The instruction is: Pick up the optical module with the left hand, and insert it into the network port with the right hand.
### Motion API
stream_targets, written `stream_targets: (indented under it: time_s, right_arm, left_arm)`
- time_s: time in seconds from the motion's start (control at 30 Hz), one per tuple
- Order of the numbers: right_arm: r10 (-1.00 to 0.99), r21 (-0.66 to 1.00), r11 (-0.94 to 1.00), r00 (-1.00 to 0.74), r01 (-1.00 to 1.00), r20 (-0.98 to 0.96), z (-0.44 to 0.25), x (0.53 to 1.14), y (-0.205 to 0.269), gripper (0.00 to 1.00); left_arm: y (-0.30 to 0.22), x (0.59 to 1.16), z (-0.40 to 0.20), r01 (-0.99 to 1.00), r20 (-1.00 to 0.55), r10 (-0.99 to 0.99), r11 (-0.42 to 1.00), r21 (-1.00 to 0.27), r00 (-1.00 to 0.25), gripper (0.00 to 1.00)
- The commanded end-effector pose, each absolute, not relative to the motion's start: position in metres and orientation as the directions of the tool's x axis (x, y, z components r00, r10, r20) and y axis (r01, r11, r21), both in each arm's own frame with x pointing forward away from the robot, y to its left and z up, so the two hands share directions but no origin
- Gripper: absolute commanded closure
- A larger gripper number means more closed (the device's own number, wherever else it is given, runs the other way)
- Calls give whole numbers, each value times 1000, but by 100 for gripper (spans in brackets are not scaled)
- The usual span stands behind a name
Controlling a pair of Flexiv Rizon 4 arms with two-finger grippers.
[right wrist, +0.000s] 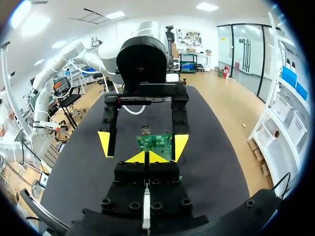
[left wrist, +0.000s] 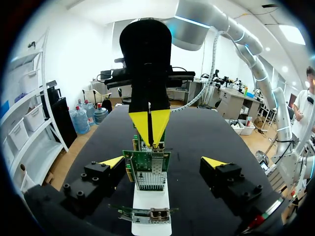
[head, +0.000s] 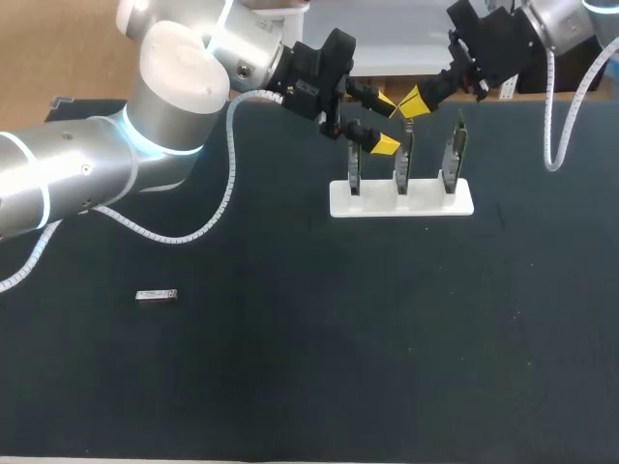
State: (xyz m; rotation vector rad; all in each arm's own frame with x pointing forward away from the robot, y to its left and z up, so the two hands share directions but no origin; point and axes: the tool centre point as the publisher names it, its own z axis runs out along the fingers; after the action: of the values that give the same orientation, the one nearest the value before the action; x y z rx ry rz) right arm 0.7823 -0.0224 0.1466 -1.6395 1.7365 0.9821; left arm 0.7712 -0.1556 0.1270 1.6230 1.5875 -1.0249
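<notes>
black table (head: 309, 387) under everything. left arm (head: 87, 174) comes in from left, reaches past middle. left gripper (head: 385, 124) hangs by far end of white stand (head: 426, 203), fingers spread wide, gripping nothing. right gripper (head: 414, 101) faces it from far right, yellow tips pressed together, nothing seen held. stand holds three green network cards (head: 453, 155) upright in row. small optical module (head: 157, 296) lies flat on table at left, well apart from both grippers.

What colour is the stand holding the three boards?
The stand is white; the head view shows it best.
</notes>
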Motion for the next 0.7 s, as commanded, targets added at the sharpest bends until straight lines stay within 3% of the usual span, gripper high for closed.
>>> stream_targets:
  time_s: [0.03,0.7]
  right_arm:
    - [-586,138,-9,-106,-990,-803,144,782,-22,100]
    - [-580,157,3,-130,-988,-804,133,778,-26,100]
  left_arm:
    - [-156,773,127,995,-865,500,-68,-79,-34,0]
    - [-156,773,127,995,-865,500,-68,-79,-34,0]
